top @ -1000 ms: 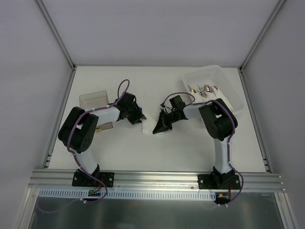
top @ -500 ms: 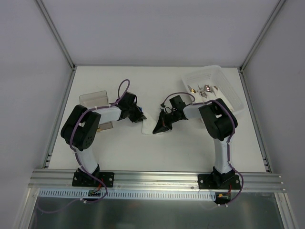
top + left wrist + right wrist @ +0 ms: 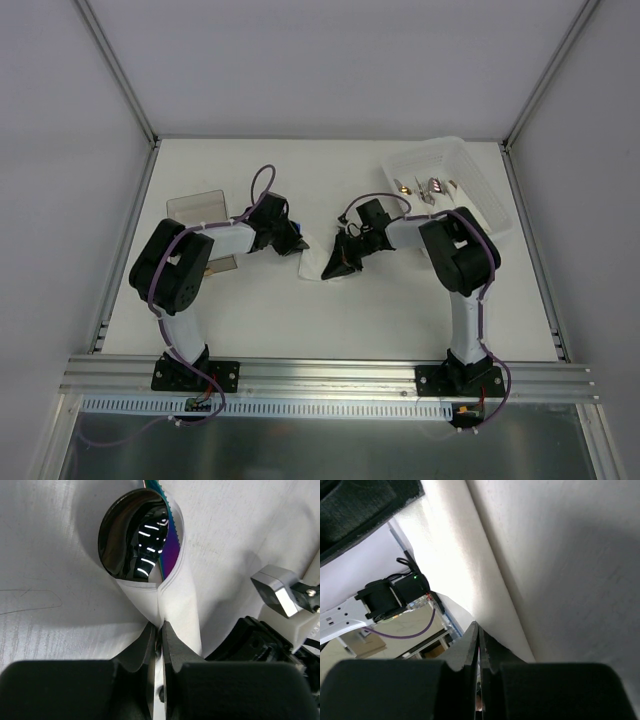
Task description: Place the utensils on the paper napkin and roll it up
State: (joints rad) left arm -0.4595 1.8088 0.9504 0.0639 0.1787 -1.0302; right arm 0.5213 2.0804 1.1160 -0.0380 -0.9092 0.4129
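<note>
The paper napkin [image 3: 312, 263] lies mid-table between both arms, folded over the utensils. In the left wrist view the spoon's black bowl [image 3: 129, 537] and the iridescent purple piece [image 3: 171, 550] stick out of the far end of the napkin [image 3: 182, 605]. My left gripper [image 3: 160, 626] is shut, pinching a raised fold of the paper; from above it [image 3: 293, 243] sits at the napkin's left edge. My right gripper [image 3: 333, 268] is at the right edge. In its wrist view the jaws [image 3: 479, 626] are shut with the napkin's [image 3: 470, 565] edge running into their tips.
A clear plastic box [image 3: 478, 180] with silver and gold-toned cutlery [image 3: 430, 187] stands at the back right, close to the right arm's elbow. A clear flat lid [image 3: 195, 207] lies at the left behind the left arm. The right gripper's body [image 3: 270, 640] sits beside the left jaws.
The left gripper has closed on a fold of the napkin. More white paper now shows between the two grippers, and the left gripper has shifted slightly.
</note>
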